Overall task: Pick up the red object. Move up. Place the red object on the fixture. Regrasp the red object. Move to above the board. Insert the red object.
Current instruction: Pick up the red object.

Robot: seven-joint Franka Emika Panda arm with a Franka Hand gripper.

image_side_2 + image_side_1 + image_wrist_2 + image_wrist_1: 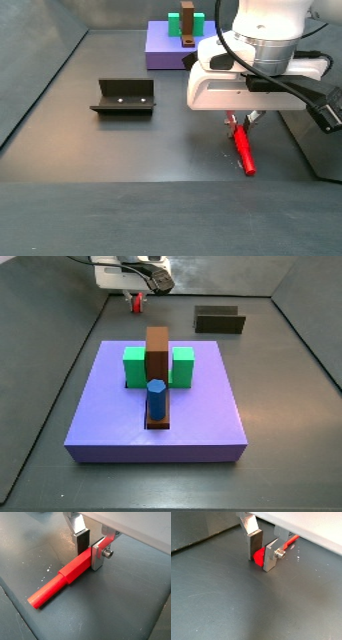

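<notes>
Low at the frame's top centre, the gripper [89, 548] straddles one end of the red object [61, 581] lying flat on the floor, plates apparently pinching it for the pick-up.

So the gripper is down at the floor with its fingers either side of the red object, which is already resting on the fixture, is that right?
Not quite: the gripper does straddle the red object, but the object lies on the floor. A side view shows the fixture empty and well apart from it.
</notes>
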